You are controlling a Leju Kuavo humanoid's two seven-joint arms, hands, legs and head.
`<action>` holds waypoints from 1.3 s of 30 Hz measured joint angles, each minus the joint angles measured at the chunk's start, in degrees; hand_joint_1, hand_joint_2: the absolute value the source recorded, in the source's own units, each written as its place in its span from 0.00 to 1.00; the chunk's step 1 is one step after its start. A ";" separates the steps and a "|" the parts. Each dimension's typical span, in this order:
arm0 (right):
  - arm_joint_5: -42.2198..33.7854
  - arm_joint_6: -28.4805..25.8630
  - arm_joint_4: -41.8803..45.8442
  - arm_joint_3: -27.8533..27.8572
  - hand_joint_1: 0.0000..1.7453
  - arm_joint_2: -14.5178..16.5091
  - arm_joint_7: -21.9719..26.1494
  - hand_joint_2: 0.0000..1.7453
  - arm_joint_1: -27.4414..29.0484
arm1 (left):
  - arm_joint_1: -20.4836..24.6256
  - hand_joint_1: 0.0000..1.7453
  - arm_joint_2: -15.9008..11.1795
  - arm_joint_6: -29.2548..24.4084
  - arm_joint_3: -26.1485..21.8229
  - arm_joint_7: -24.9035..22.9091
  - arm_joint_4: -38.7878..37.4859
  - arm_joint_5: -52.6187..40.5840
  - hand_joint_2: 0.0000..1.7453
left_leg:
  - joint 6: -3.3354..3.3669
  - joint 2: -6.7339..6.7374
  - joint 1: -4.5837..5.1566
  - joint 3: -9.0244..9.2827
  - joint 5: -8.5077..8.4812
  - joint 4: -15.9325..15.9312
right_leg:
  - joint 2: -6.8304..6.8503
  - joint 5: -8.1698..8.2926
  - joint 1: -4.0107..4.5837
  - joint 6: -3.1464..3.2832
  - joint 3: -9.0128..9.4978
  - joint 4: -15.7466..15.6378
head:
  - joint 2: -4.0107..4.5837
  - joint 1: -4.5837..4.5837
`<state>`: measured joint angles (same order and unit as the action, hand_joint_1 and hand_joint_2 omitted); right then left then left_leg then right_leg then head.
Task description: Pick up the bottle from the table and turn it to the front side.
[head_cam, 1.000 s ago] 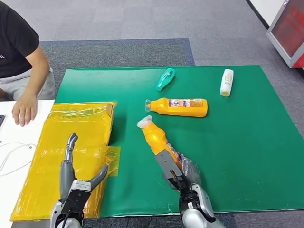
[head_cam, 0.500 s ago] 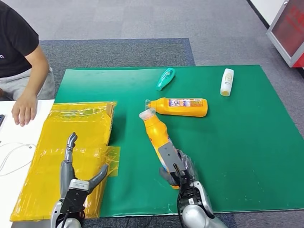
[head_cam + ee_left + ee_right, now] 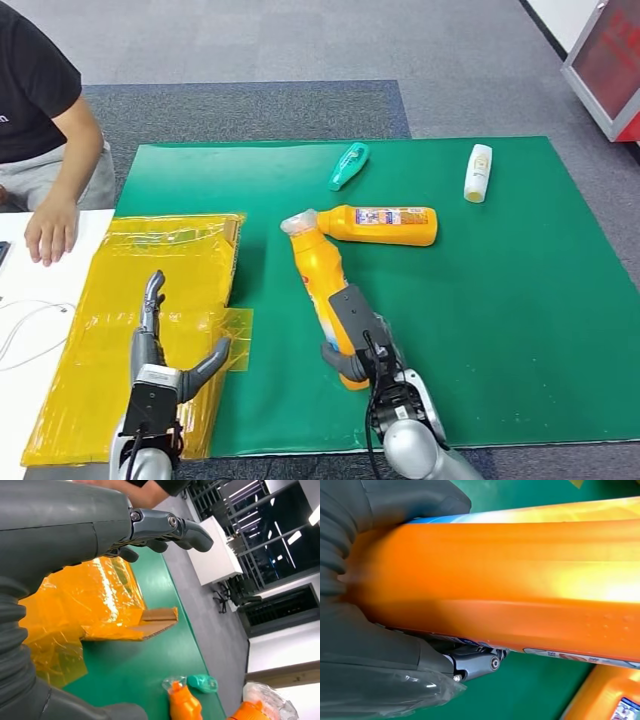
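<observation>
An orange bottle (image 3: pixel 321 275) with a plastic-wrapped cap is held by my right hand (image 3: pixel 362 345) near the front of the green mat (image 3: pixel 498 300). The hand grips its lower body, and the cap end points away from me, close to the cap of a second orange bottle (image 3: pixel 381 225) lying across the mat. Up close, the held bottle (image 3: pixel 508 580) spans the right wrist view with my right hand's fingers (image 3: pixel 471 660) wrapped under it. My left hand (image 3: pixel 155 355) hovers open over the yellow-taped cardboard (image 3: pixel 151 270), fingers spread.
A teal bottle (image 3: pixel 349 165) and a white bottle (image 3: pixel 477 172) lie at the far side of the mat. A person sits at the left with a hand (image 3: pixel 51 228) on the white table (image 3: pixel 23 350). A red-and-grey cabinet (image 3: pixel 607 65) stands at the far right.
My right hand has swung the orange bottle so its cap end moved farther away, up to the second bottle's cap. My left hand shifted slightly.
</observation>
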<state>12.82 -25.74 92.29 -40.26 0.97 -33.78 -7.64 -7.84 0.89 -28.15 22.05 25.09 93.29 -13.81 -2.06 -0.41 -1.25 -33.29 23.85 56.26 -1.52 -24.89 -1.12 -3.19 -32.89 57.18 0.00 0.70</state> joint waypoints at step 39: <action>0.92 -2.82 4.21 -8.36 1.00 -2.10 0.01 1.00 -4.20 | 9.11 0.00 0.88 10.12 4.52 2.82 -0.04 29.84 1.00 | -0.02 0.00 0.00 -0.02 -0.04 0.00 | 0.00 0.02 0.00 0.02 -0.04 0.01 | 0.00 -0.01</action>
<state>13.74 -28.56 96.50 -48.62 -1.13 -33.77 -11.84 1.27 1.77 -18.03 26.58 27.91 93.24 16.03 -2.08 -0.41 -1.26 -33.31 23.81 56.26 -1.53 -24.86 -1.12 -3.18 -32.93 57.19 0.00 0.69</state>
